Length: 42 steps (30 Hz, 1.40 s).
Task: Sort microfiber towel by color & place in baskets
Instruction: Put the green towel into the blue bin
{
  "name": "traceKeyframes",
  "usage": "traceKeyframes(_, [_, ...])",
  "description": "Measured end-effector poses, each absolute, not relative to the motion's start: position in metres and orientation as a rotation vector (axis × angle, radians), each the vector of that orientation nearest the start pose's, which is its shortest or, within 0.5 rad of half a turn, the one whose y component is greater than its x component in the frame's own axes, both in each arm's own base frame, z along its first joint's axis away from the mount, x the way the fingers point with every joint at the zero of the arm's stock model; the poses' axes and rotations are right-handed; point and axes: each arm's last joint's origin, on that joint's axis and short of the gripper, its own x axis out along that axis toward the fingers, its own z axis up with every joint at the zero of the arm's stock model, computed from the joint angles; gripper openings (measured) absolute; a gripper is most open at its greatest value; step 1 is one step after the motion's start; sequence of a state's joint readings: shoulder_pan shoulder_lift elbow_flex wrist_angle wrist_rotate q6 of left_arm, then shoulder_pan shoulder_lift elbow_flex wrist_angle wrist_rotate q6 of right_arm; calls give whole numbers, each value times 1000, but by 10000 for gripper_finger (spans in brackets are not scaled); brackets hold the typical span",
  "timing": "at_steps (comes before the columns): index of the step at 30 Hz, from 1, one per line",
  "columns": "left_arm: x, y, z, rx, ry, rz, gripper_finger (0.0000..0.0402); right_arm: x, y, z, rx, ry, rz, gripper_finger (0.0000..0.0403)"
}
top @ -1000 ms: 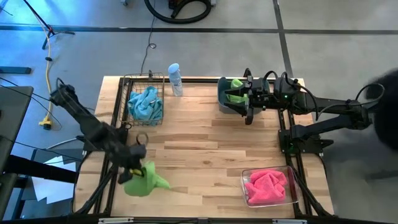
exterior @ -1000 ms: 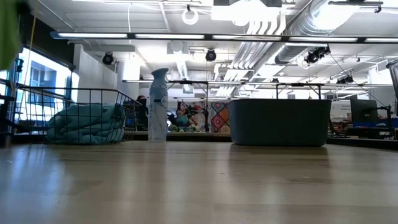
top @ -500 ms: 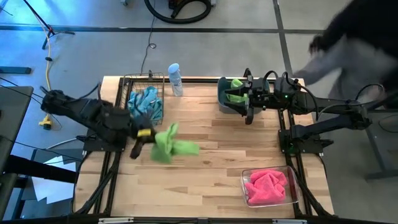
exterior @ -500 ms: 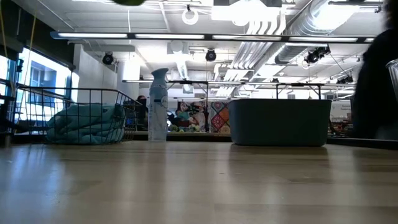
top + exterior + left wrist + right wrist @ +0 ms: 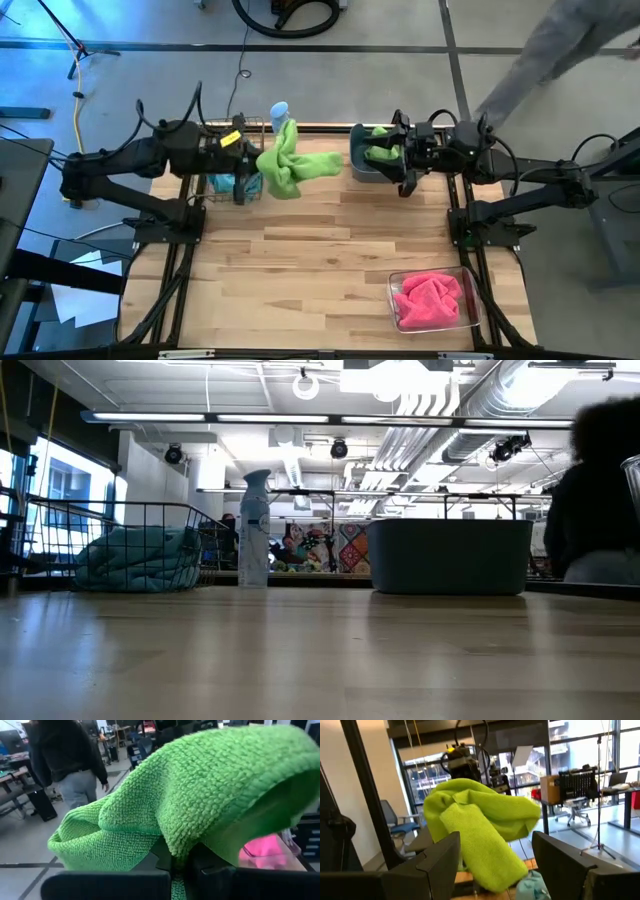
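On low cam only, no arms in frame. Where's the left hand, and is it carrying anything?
Observer: The left hand is raised over the wire basket, shut on a carried lime green towel that trails toward the tub.
Operator: Anything in the tub? I only see its wall.
Observer: Yes, the slate-blue tub has a second lime green towel inside.
Operator: Right hand?
Observer: The right hand hovers open over that tub, holding nothing.
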State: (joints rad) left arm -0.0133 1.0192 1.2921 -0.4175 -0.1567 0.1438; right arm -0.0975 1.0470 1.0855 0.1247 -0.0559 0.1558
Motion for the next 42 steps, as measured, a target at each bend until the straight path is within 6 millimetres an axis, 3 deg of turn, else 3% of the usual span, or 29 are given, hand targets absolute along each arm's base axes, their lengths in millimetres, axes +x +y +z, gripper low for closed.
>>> traceKeyframes(7, [214,18,439,152,96,117,0,225,-20,418,142,-178,-20,243])
traceKeyframes(16, [247,27,425,141,117,66,0,235,-9,413,97,-160,23,243])
traceKeyframes(23, [248,30,426,103,90,39,0,235,-5,413,104,-161,38,243])
traceKeyframes(26, [251,31,415,75,33,38,0,237,-6,412,105,-155,14,243])
traceKeyframes(30, [257,31,396,36,-43,39,0,243,-7,407,101,-131,-16,243])
traceKeyframes(42, [264,31,389,33,-31,32,0,268,-8,386,16,-35,-39,243])
